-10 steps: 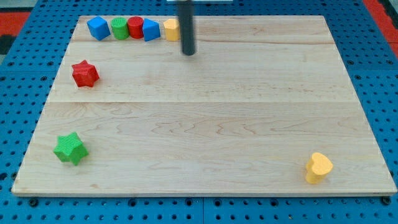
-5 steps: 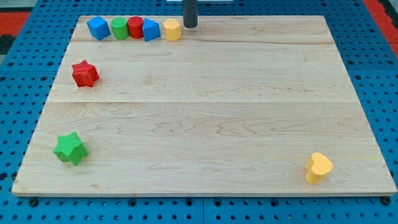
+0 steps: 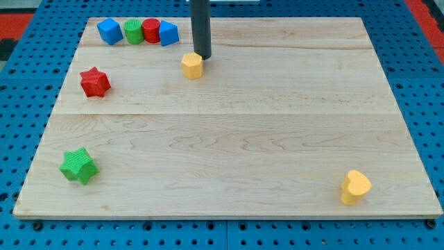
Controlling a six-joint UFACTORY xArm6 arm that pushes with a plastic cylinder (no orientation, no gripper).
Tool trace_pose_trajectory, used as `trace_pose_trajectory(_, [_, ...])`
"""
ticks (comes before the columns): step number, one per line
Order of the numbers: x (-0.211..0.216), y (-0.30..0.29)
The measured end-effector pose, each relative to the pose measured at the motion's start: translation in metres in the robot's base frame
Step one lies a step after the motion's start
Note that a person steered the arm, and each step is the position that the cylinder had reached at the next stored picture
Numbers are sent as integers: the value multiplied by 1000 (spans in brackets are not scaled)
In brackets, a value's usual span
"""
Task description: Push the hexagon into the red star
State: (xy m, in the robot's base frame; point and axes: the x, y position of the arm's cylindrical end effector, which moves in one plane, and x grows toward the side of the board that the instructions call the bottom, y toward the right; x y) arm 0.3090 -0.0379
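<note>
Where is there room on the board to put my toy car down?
The big middle is bare, between the yellow hexagon, green star and yellow heart. The top-left row by the blue cube is crowded; my tip touches the hexagon.

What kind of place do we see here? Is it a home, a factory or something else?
Most likely a robotics lab bench, not a home. A pale wooden board lies on a blue perforated base. My tip touches the yellow hexagon among small test blocks, such as the red star.
</note>
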Motion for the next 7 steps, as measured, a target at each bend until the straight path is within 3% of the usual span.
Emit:
trace_pose_trajectory(1, [12, 15])
trace_pose_trajectory(3, [43, -43])
trace_pose_trajectory(5, [24, -67])
trace_pose_trajectory(6, [61, -92])
trace_pose_trajectory(7, [72, -99])
